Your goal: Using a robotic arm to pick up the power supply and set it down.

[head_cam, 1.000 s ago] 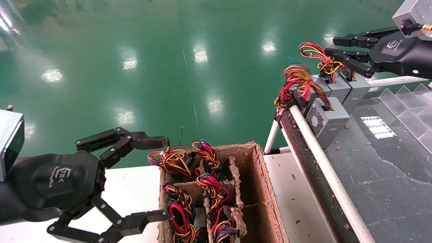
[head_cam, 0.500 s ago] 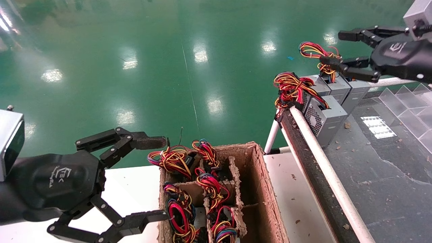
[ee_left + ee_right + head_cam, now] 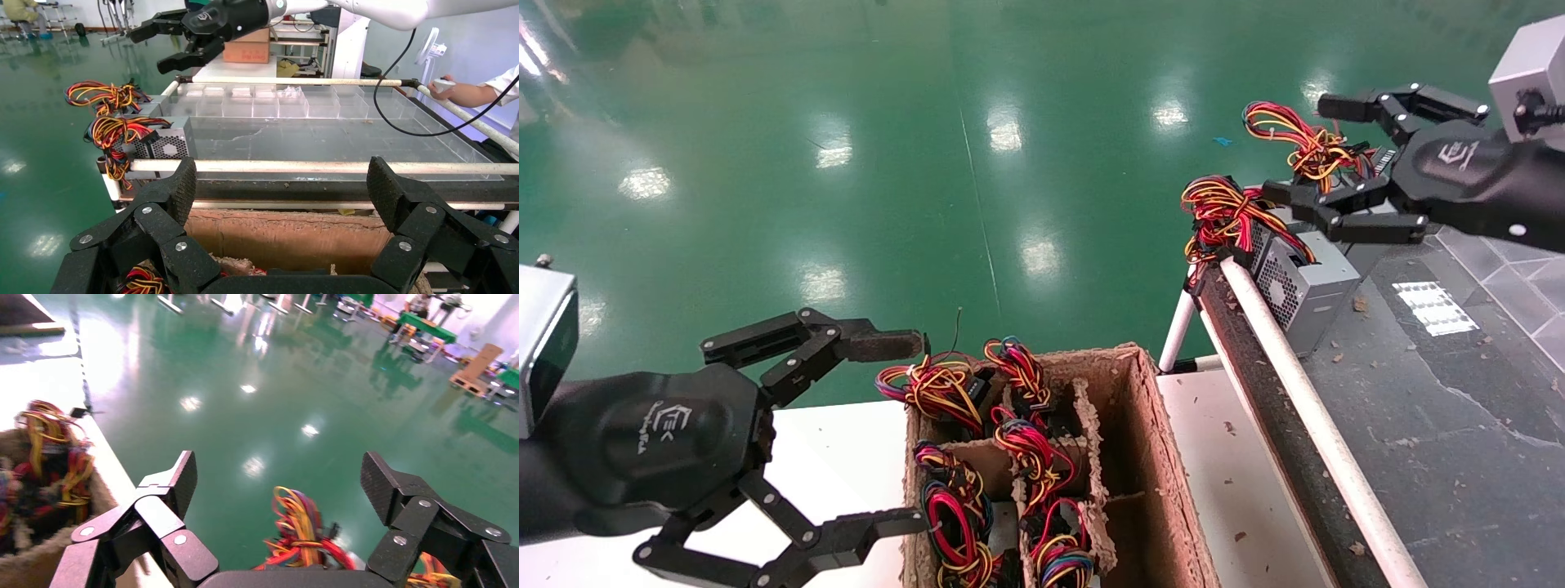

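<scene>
Several grey power supplies stand in a row at the far left end of the dark belt. The nearest power supply [image 3: 1307, 282] shows its perforated vent face, with its wire bundle [image 3: 1222, 208] hanging over the white rail. My right gripper [image 3: 1299, 147] hovers open just above the row, its fingers either side of another wire bundle [image 3: 1299, 143], which also shows between them in the right wrist view [image 3: 300, 530]. It holds nothing. My left gripper [image 3: 910, 433] stays open beside the cardboard box, empty. The left wrist view shows the supply [image 3: 165, 144] and the right gripper [image 3: 153, 49] above it.
A cardboard box [image 3: 1148, 441] with dividers holds several more wire-topped supplies. A white rail [image 3: 1303, 408] edges the dark belt [image 3: 1418, 408]. Clear plastic compartments [image 3: 275, 104] line the belt's far side. A person's arm [image 3: 465, 92] is at its far corner.
The nearest supply's wires stopped swinging and it came to rest. My right gripper spread wider, then moved nearer over the row. The left arm has not moved.
</scene>
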